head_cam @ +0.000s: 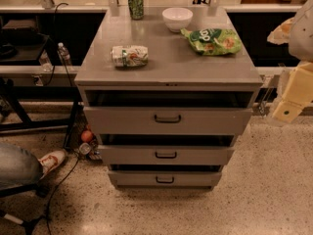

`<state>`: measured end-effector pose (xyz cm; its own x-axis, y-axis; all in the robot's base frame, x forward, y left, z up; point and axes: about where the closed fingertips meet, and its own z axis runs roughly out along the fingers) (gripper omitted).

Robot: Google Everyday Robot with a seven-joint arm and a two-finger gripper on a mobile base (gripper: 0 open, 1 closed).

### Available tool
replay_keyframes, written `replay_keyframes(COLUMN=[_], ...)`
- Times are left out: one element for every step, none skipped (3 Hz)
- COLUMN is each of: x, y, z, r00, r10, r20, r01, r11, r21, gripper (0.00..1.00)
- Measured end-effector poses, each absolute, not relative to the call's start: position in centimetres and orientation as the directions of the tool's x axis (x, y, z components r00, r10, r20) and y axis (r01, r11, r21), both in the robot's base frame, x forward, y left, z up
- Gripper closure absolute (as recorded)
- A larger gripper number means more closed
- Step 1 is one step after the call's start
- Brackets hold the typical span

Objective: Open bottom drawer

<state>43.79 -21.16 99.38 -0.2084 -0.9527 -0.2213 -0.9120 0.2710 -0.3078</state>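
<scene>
A grey metal cabinet (168,75) stands in the middle of the view with three drawers stacked down its front. The bottom drawer (195,179) is the lowest and narrowest-looking front, with a small dark bar handle (165,180) at its centre. A dark gap shows above each drawer front, so each seems to stand slightly out from the frame. My gripper (287,109), cream-coloured, hangs at the right edge of the view. It is higher than the top drawer, well to the right of the cabinet and far above the bottom drawer's handle, touching nothing.
On the cabinet top are an upright green can (135,4), a white bowl (177,18), a green chip bag (211,40) and a can lying on its side (129,56). A person's leg and shoe (51,160), cables and an orange ball (87,136) lie at the lower left.
</scene>
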Motion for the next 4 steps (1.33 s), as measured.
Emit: replay_keyframes(x=[43.8, 42.1, 40.0, 40.0], y=[-21.2, -20.7, -21.1, -21.1], z=[99.4, 94.1, 87.0, 86.7], r00=[-0.208, -0.171, -0.174, -0.180], r10=[-0.953, -0.959, -0.954, -0.956], r20=[-0.221, -0.227, -0.245, -0.233], r01=[-0.912, -0.942, -0.962, -0.962], r11=[0.271, 0.226, 0.218, 0.221], r21=[-0.308, -0.247, -0.165, -0.163], gripper=[0.00, 0.00, 0.00, 0.00])
